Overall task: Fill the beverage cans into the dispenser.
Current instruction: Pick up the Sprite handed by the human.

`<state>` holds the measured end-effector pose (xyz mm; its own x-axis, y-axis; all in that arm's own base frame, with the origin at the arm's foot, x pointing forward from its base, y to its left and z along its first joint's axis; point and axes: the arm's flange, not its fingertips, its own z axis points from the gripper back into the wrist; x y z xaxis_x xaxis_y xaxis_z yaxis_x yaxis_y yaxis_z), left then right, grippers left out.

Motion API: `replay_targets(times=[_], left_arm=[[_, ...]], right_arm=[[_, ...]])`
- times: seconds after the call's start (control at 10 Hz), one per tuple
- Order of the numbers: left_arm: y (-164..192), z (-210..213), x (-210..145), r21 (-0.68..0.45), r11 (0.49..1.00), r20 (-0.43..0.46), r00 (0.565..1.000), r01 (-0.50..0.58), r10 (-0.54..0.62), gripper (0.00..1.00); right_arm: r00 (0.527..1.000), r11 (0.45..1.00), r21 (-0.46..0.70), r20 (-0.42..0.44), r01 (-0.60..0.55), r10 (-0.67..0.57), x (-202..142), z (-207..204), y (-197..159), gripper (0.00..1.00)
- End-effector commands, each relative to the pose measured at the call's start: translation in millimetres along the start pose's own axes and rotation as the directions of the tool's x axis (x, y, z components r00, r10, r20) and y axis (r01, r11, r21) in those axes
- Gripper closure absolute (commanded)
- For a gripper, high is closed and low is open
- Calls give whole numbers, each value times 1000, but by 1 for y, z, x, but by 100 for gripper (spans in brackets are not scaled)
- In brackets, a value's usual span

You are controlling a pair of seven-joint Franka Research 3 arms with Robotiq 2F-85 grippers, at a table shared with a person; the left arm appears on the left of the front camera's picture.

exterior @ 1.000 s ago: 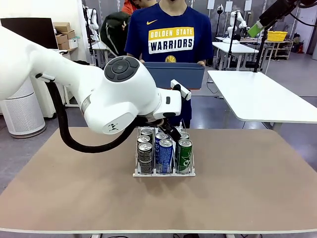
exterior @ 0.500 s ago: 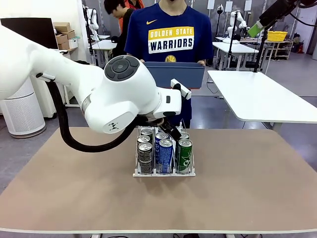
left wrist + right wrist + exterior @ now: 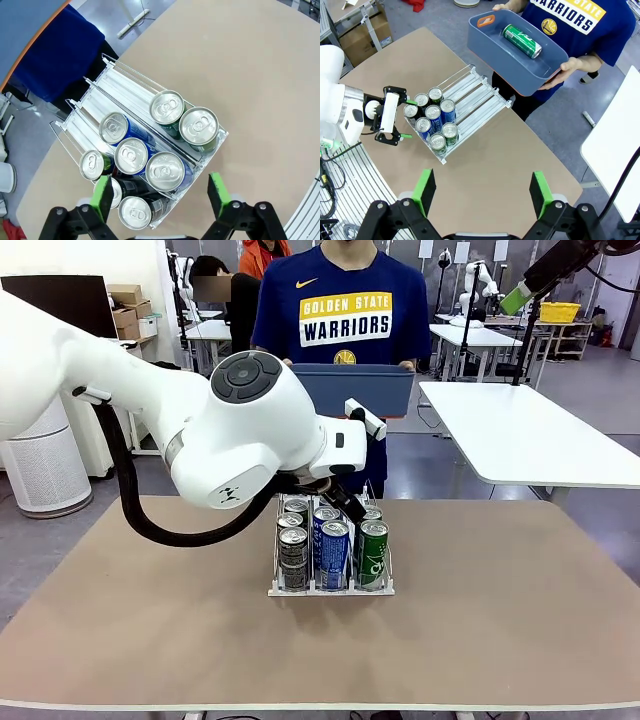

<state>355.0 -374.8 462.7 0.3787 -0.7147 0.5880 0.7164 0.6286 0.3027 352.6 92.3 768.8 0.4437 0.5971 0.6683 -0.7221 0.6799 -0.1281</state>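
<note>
Eight cans (image 3: pixel 165 171) stand upright at the clear three-lane rack's (image 3: pixel 121 86) front end — one green can (image 3: pixel 521 41) lies in the tub (image 3: pixel 492 48).

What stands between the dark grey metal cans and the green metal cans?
Three blue metal cans in a row, as the left wrist view shows.

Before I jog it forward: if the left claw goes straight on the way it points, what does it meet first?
Probably the top of the front blue can in the dispenser's middle lane; it sits between the pads of the open left claw in the wrist view, though depth is unclear.
</note>
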Motion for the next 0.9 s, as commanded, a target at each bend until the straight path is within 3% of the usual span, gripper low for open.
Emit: replay_targets(times=[0.0, 0.2, 0.3, 0.4, 0.5, 0.8], left_arm=[[3, -1, 2, -5, 1000, 0, 1000, 1, -1, 0], [0, 0, 0, 0, 1000, 0, 1000, 0, 0, 0], [8, 13, -4, -90, 996, 31, 999, -5, 8, 0], [17, 34, -3, -97, 995, 13, 1000, -21, 22, 0], [37, 57, 1, -100, 994, 0, 999, -33, 33, 0], [116, 137, -5, -274, 960, -78, 996, -54, 34, 0]], right_arm=[[1000, 1000, 0, 0, 0, 0, 0, 0, 0, 0], [1000, 1000, 0, 0, 0, 0, 0, 0, 0, 0], [1000, 1000, 0, 0, 0, 0, 0, 0, 0, 0], [1000, 1000, 0, 0, 0, 0, 0, 0, 0, 0], [1000, 1000, 0, 0, 0, 0, 0, 0, 0, 0], [1000, 1000, 0, 0, 0, 0, 0, 0, 0, 0]])
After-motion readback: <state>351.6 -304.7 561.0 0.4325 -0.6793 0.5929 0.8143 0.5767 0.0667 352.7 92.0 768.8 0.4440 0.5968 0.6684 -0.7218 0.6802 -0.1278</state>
